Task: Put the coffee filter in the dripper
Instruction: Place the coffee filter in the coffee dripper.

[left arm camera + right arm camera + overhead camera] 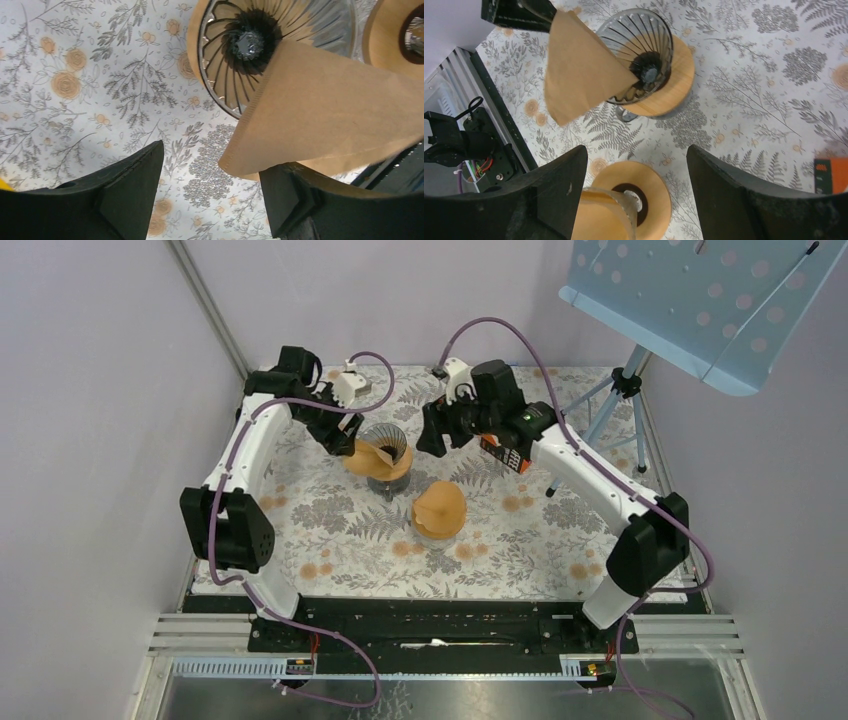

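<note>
Nearest the arm bases, on the floral tabletop (330, 540), sits a round wooden holder (439, 510). Just beyond it stands the dripper (240, 45), ribbed glass in a wooden collar. The coffee filter (325, 105) leans tilted over the dripper's rim, with its pointed end reaching into the cone. Its upper edge lies close by one finger of the left end effector (210, 162); whether they touch I cannot tell. That end effector is released, its jaws wide apart and not pinching the paper. To the dripper's right, the right end effector (636, 150) hangs released, with nothing between its fingers.
</note>
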Available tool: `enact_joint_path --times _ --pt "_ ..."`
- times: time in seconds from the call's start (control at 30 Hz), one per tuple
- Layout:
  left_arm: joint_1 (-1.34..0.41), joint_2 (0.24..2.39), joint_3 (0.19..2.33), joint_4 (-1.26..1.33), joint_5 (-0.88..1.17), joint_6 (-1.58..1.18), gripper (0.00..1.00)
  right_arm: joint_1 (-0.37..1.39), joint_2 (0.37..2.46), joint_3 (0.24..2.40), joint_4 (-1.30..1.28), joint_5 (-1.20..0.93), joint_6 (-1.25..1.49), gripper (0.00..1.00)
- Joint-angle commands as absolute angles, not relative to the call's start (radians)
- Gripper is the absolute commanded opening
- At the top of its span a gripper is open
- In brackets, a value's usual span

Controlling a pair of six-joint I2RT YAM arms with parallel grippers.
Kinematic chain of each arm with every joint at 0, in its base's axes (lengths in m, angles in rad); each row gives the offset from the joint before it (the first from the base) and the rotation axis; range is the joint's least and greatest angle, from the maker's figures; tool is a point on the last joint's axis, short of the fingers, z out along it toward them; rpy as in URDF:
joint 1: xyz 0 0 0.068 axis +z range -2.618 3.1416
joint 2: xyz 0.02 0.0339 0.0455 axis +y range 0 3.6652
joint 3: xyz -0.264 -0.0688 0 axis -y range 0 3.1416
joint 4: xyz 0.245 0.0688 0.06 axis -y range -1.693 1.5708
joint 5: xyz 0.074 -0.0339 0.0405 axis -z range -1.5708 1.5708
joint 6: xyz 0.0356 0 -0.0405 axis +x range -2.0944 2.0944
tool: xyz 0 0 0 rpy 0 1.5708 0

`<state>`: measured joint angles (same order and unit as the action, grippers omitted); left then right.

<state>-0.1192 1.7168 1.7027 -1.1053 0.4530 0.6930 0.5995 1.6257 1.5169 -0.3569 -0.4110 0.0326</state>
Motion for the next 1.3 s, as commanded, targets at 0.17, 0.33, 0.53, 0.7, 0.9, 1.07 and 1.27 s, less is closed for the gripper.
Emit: enact_joint_path --times 0.17,0.33,0.53,0.7,0.9,1.07,1.27 --pt "-0.118 1.647 1.687 -1.046 0.588 0.604 0.68 0.633 1.712 1.642 -0.374 -0.396 0.058 0.79" --pt "-0.119 1.652 1.695 -1.046 0.608 0.602 0.62 0.633 1.711 1.640 -0.376 -0.402 0.050 0.78" --pt "-0.119 1.663 1.695 -1.064 0.630 0.618 0.51 0.631 1.702 1.630 -0.375 -0.413 0.042 0.78" --pt "-0.119 1.671 1.701 -1.071 0.644 0.614 0.41 0.631 1.701 1.632 -0.382 -0.416 0.034 0.78" --pt "-0.120 1.680 1.712 -1.093 0.644 0.587 0.30 0.631 1.693 1.636 -0.389 -0.413 0.032 0.78" --pt "-0.120 1.691 1.733 -1.110 0.623 0.495 0.13 0.631 1.691 1.645 -0.393 -0.410 0.036 0.78" --pt "-0.120 1.712 1.755 -1.141 0.618 0.411 0.04 0.632 1.699 1.668 -0.404 -0.399 0.043 0.77"
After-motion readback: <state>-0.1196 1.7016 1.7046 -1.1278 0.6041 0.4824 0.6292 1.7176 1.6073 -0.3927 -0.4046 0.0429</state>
